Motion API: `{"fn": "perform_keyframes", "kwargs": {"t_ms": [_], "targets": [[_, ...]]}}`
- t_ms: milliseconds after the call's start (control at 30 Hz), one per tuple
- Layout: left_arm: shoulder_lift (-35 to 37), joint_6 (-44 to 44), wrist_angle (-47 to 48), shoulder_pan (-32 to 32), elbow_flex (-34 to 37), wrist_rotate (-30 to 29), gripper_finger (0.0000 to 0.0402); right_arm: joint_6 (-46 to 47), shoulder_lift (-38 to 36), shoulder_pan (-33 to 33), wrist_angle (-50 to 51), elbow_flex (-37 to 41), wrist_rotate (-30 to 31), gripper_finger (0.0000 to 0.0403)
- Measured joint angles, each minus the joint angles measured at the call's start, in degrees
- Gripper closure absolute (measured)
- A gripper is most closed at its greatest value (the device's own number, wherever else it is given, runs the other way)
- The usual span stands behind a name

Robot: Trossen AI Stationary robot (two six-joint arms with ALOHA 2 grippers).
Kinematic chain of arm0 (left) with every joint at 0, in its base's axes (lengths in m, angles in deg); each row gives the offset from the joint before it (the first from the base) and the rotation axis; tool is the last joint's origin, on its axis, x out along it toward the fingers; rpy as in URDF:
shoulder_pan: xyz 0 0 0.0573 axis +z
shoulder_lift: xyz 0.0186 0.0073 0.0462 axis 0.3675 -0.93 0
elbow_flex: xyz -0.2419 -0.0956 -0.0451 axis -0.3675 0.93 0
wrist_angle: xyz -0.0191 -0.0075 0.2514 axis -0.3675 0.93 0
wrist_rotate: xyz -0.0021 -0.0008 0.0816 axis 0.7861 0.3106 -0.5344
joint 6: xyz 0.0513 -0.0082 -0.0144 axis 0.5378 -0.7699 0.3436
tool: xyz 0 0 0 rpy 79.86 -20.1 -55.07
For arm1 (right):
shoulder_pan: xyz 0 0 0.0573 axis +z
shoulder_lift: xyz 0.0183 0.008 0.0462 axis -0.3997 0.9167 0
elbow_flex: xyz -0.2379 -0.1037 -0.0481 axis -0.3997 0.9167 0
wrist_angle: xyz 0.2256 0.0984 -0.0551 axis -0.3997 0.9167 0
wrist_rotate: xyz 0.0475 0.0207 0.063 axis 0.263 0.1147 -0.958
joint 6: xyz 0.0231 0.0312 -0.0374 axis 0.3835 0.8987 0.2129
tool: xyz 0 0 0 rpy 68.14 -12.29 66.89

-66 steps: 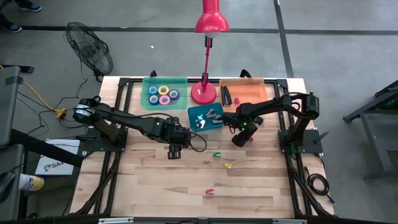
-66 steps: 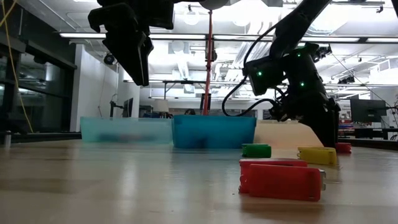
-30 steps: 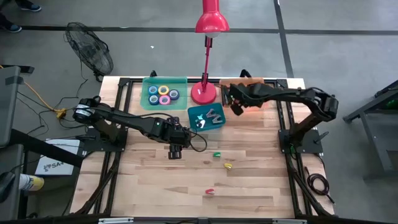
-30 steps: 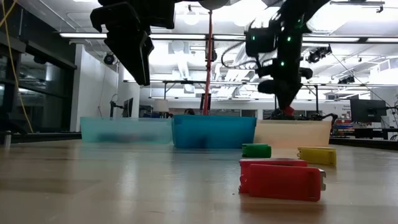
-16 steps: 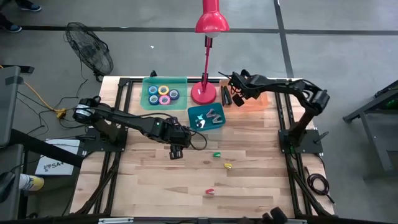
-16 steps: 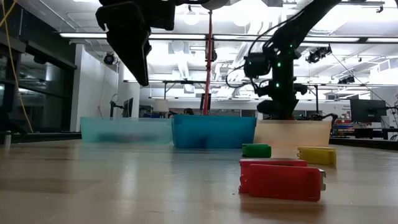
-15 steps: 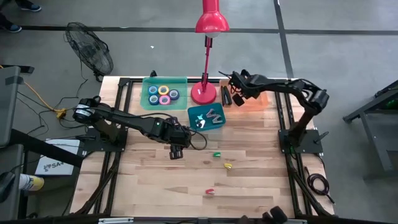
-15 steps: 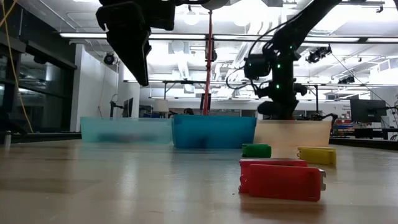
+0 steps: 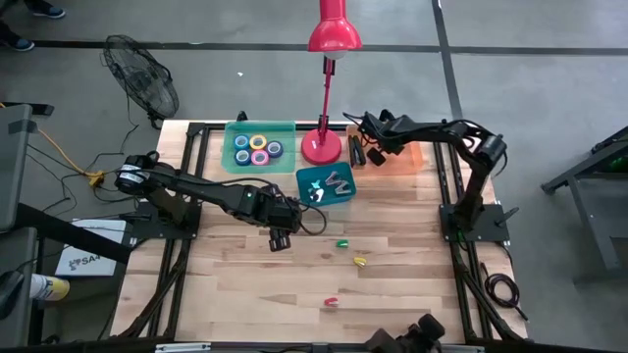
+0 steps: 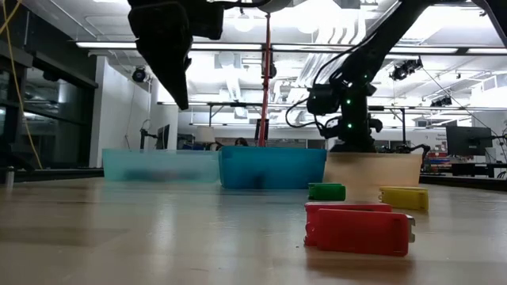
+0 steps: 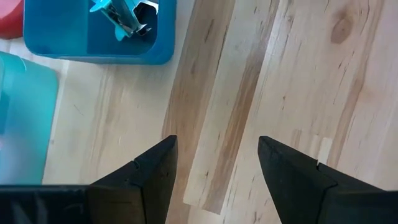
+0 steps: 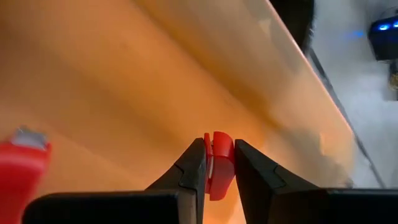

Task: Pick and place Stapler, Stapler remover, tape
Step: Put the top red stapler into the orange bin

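We judge the sorting well along. The tape [image 9: 257, 148] rolls lie in the green bin [image 9: 234, 130], removers [image 9: 328, 183] in the blue bin [image 9: 306, 194], and one red stapler [image 9: 358, 152] rests in the orange bin [image 9: 417, 154]. Three staplers remain on the worktop [image 9: 412, 284]: a green one [image 9: 342, 243], a yellow one [image 9: 360, 261] and a red one [image 9: 332, 301].

The right claw [image 9: 378, 153] hangs over the orange bin, and only its wrist view shows what it carries: the fingers [image 12: 190, 163] are clamped on a small red stapler [image 12: 216, 163] above the bin floor, near the one already there (the overhead view hides this grip). The left claw [image 9: 276, 240] waits over bare worktop with its fingers [image 11: 154, 163] spread apart and empty, again plain only from its wrist. The low view lines up the leftover staplers.
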Motion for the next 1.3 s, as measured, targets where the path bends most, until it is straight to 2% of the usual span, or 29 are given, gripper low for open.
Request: {"fn": "perform_keyframes", "kwargs": {"t_ms": [500,933,1300], "targets": [[0.0,-2.43,-0.02,-0.01,0.0,-0.92,0.0184,-1.49,0.34,-2.64,-3.57,0.03,-1.28,0.0346],[0.0,-2.96,-0.02,0.0,0.0,-1.07,0.0184,-1.51,0.34,-3.82,-3.54,0.17,-8.4,0.0343],[0.0,-3.01,-0.02,-0.01,0.0,-1.07,0.0184,-1.52,0.34,-3.82,-3.54,0.17,-12.14,0.0282]]}}
